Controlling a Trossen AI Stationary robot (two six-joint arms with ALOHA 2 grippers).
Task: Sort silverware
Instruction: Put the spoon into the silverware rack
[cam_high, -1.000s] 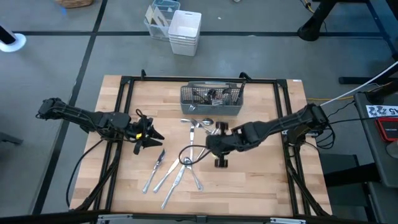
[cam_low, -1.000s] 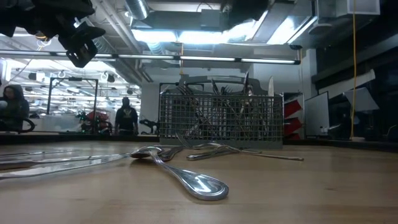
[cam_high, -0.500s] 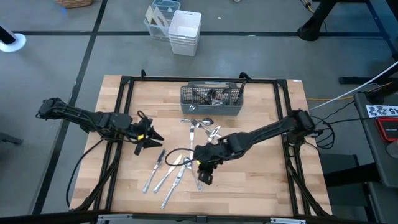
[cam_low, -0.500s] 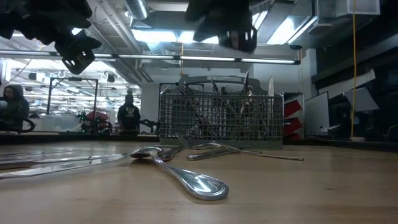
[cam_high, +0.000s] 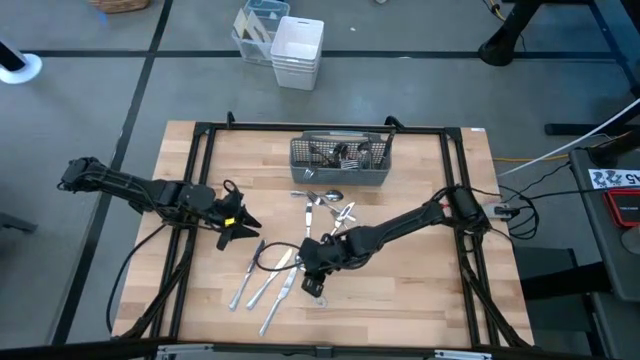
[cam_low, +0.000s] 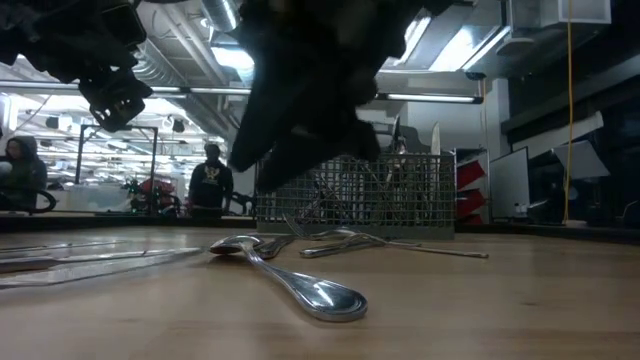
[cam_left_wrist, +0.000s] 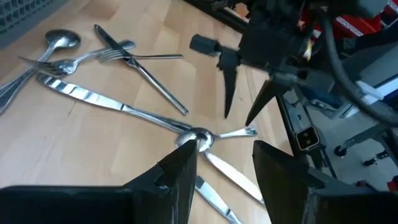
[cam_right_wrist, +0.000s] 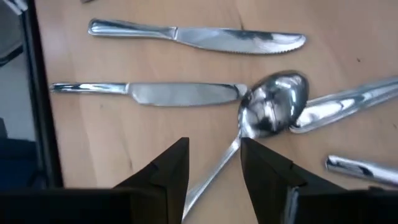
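Wooden table (cam_high: 420, 300) | caddy (cam_high: 340, 160) holds some pieces; silverware (cam_high: 285, 275) remains loose mid-table, sorting partly done | right gripper (cam_high: 312, 283) fingers apart, empty, over a spoon (cam_right_wrist: 273, 109) | left gripper (cam_high: 240, 222) parted, waiting beside.

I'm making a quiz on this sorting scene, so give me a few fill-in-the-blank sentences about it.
1. The right gripper hovers above a ____ lying on the table.
2. Its fingers are ____.
3. The grey mesh caddy stands at the table's ____ edge.
4. The left gripper holds ____.

Missing words: spoon; open; far; nothing
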